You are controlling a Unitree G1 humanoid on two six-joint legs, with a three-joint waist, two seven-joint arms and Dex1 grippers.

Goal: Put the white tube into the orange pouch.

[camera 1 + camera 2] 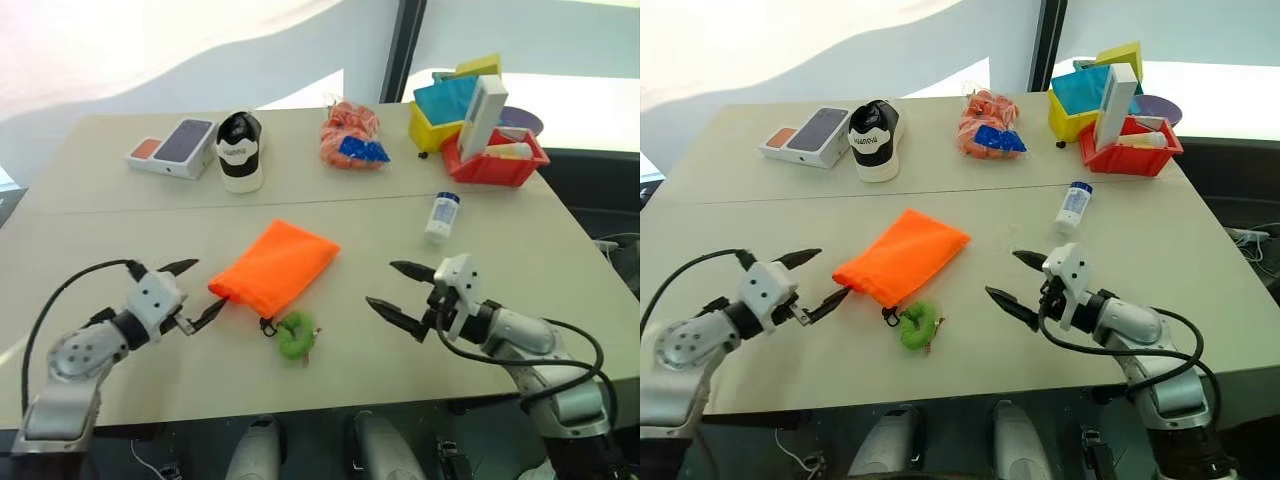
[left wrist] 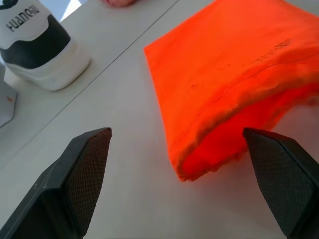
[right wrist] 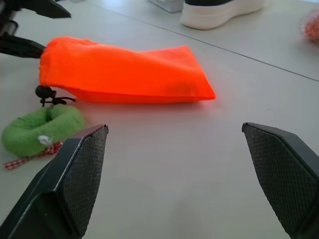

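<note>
Pouch: the orange pouch (image 1: 277,265) lies flat in the middle of the table (image 1: 90,230), mouth toward the left gripper; what is inside cannot be told. Its black cord ends in a black toggle; a separate green ring (image 1: 295,334) lies just beside the mouth.
Tube: the white tube (image 1: 442,215) lies on the table, well apart from the pouch, near the bins.
Red bin: the red bin (image 1: 494,164) at the far right corner holds a tall white box (image 1: 481,117) standing tilted.
Yellow bin: the yellow bin (image 1: 432,128) holds blue and yellow items.
Left gripper: the left gripper (image 1: 193,293) is spread wide and empty, one finger close to the pouch's mouth; contact unclear.
Right gripper: the right gripper (image 1: 397,289) is wide apart, empty, over bare table.
Surface: beige table with a shoe (image 1: 239,149), a phone box (image 1: 173,147) and an orange mesh bag (image 1: 351,135) along the far side.
</note>
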